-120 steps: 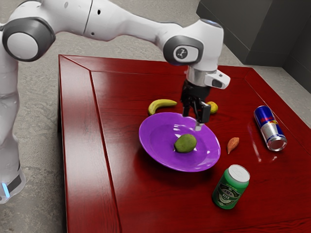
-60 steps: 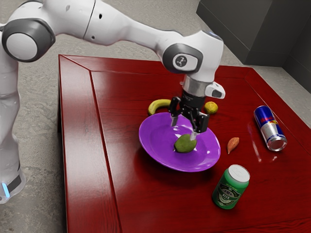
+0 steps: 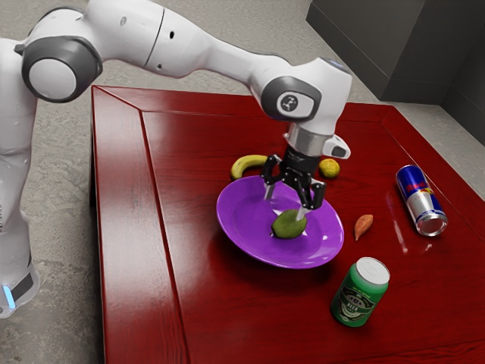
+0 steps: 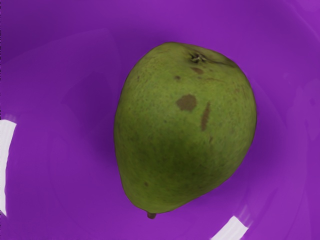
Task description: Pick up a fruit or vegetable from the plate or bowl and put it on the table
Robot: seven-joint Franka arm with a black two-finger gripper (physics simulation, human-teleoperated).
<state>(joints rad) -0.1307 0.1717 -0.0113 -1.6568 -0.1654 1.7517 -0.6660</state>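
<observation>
My gripper (image 3: 285, 204) is open over the purple plate (image 3: 241, 227) in the exterior view, its two fingers spread apart and pointing down. A green pear-like fruit (image 3: 289, 225) lies in the plate's middle, just under the hand; one fingertip overlaps its upper edge there, and whether they touch I cannot tell. Seen from the wrist, the green fruit (image 4: 185, 135) has brown spots and a short stem, with the purple plate (image 4: 55, 60) all around it.
On the red table (image 3: 227, 326) a banana (image 3: 248, 165) and a yellow fruit (image 3: 329, 168) lie behind the plate. Toward the exterior view's right are an orange-brown vegetable (image 3: 364, 225), a green can (image 3: 361, 293) standing and a blue-silver can (image 3: 421, 200) on its side.
My hand has come down closer to the green fruit and turned, so both spread fingers now show in the exterior view. The fruit and plate have stayed where they were.
</observation>
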